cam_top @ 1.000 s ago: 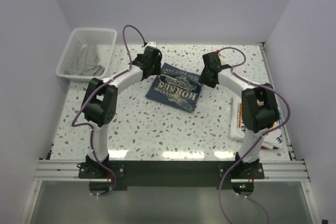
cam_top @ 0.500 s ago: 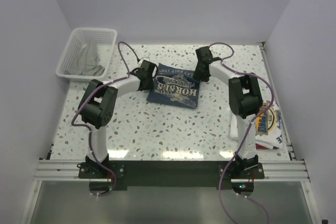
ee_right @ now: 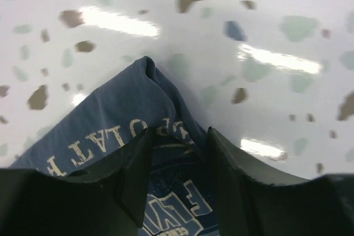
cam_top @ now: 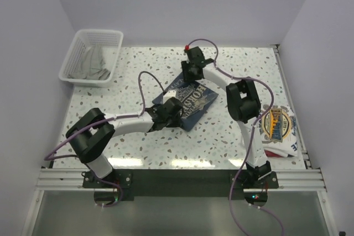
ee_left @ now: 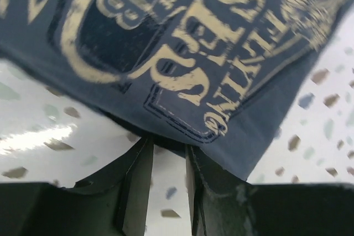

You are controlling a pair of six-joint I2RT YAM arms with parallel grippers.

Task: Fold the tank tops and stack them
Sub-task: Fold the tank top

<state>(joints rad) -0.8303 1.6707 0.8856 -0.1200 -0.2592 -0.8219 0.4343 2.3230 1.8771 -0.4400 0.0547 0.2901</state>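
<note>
1. The counter [cam_top: 94, 95] carries both tank tops. A white basket [cam_top: 71, 56] stands at its far left corner with grey cloth [cam_top: 95, 62] inside. I cannot tell whether that cloth is another garment.
2. The blue tank top [cam_top: 193, 99] lies mid-counter, print up, folded into a compact, skewed rectangle. I judge its folding done or nearly done.
3. The white tank top [cam_top: 278, 131] lies folded at the right edge of the counter, well apart from the blue one. I judge that stacking is the step left, since neither top rests on the other.
4. The left jaws sit at the near-left corner of the blue tank top. The left wrist view shows a narrow gap with bare counter in it, and the hem lies just past the fingertips [ee_left: 138, 156]. I cannot tell whether any cloth is caught.
5. The right jaws sit at the far corner. The right wrist view shows a bunched ridge of blue cloth between the fingers [ee_right: 135, 161]. I read this as a pinch on the blue tank top.
6. Not verifiable:
   - The right arm covers the left edge of the white tank top.
   - The under-layers of both folds are hidden.
   - Both wrist views cut off all but a corner of the cloth.
</note>
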